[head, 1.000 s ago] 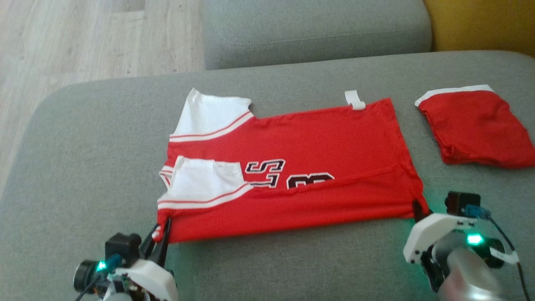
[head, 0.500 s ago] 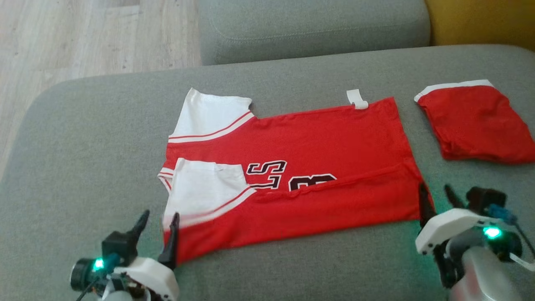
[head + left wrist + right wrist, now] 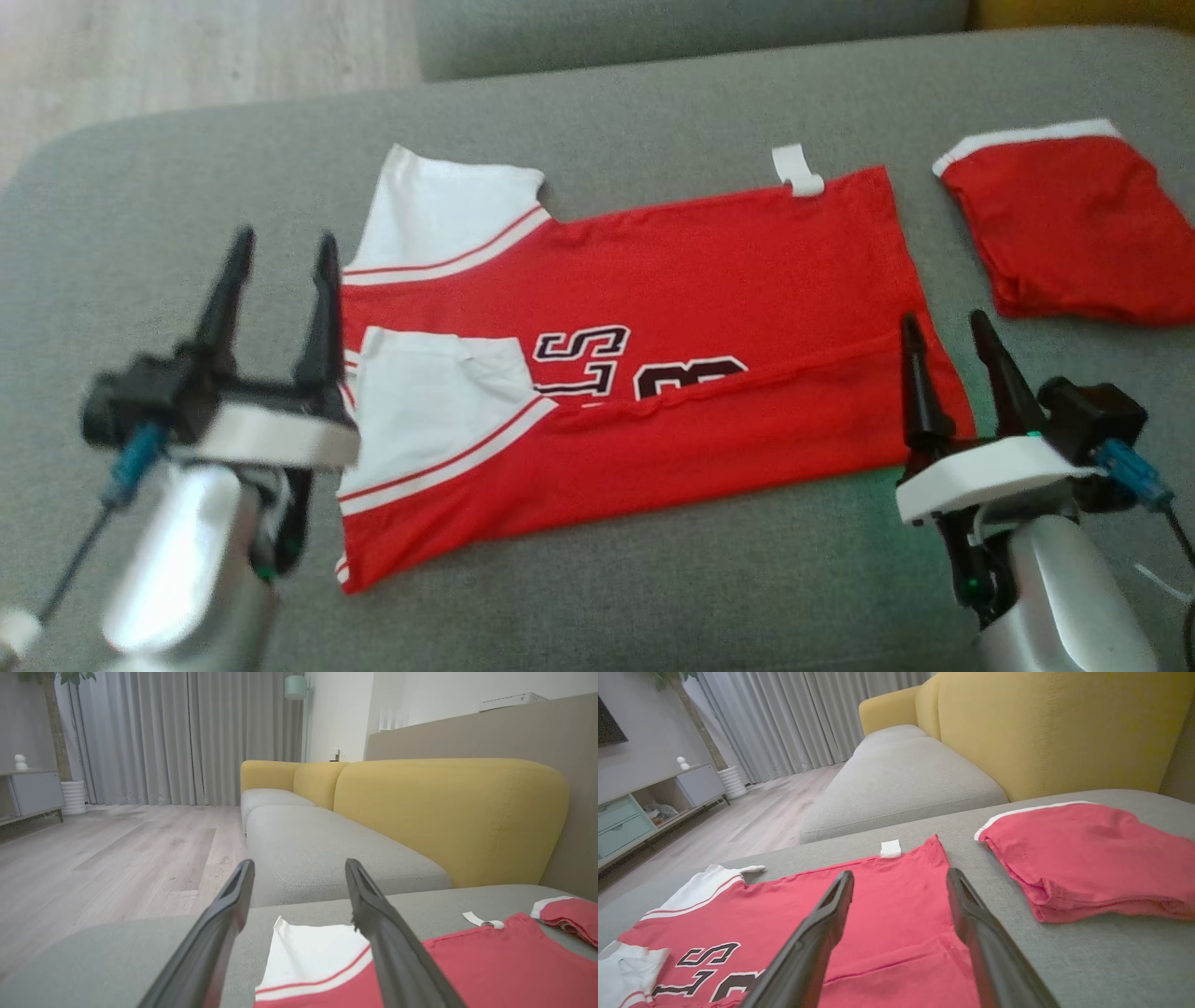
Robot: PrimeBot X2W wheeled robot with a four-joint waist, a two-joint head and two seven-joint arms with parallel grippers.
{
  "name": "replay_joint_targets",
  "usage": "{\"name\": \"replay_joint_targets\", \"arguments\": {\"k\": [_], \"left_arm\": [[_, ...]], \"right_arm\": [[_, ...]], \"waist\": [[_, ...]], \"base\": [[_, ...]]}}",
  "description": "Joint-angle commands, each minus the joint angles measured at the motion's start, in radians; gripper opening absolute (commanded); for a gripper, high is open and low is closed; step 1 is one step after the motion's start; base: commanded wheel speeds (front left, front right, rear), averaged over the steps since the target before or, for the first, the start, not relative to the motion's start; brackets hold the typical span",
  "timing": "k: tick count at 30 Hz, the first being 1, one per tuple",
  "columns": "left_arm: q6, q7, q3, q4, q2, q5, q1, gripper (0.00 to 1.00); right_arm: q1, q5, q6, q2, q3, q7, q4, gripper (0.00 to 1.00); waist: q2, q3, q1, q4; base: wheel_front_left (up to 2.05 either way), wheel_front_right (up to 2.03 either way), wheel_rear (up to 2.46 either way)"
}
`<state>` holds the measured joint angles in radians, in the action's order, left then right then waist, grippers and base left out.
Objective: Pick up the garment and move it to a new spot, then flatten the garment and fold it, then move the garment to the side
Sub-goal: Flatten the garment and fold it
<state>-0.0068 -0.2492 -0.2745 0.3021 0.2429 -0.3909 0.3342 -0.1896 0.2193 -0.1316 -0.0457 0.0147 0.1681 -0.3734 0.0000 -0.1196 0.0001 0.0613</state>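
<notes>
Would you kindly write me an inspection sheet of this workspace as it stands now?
Surface: grey sofa cushion, flat and wide.
Job's things: red jersey lies spread out, its near long edge folded up over the lettering, white sleeves toward the robot's left.
Clutter: folded red garment lies apart, right of the jersey.
Grippers: left gripper open, empty, beside the sleeve end; right gripper open, empty, by the hem corner.
Cables: left wrist cable and right wrist cable, both with blue plugs, clear of the cloth.
Surroundings: yellow backrest, wooden floor, grey curtains.
</notes>
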Motion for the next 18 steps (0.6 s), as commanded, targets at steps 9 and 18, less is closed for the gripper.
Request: {"name": "replay_joint_targets", "arguments": {"k": [9, 18], "left_arm": [[-0.115, 0.215, -0.078, 0.157, 0.208, 0.061, 0.419, 1.0], [-0.123, 0.443, -0.273, 0.324, 0.314, -0.123, 0.654, 1.0]], "right_arm": [[-0.076, 0.025, 0.001, -0.004, 0.074, 0.043, 0.121, 1.0], [-0.121, 0.039, 0.001, -0.004, 0.102, 0.05, 0.168, 1.0]], "waist": [[0.0, -0.187, -0.0001, 0.098], [0.0, -0.319, -0.0001, 0.144]], "base": [[0.0, 0.0, 0.0], [0.0, 0.0, 0.0]]}}
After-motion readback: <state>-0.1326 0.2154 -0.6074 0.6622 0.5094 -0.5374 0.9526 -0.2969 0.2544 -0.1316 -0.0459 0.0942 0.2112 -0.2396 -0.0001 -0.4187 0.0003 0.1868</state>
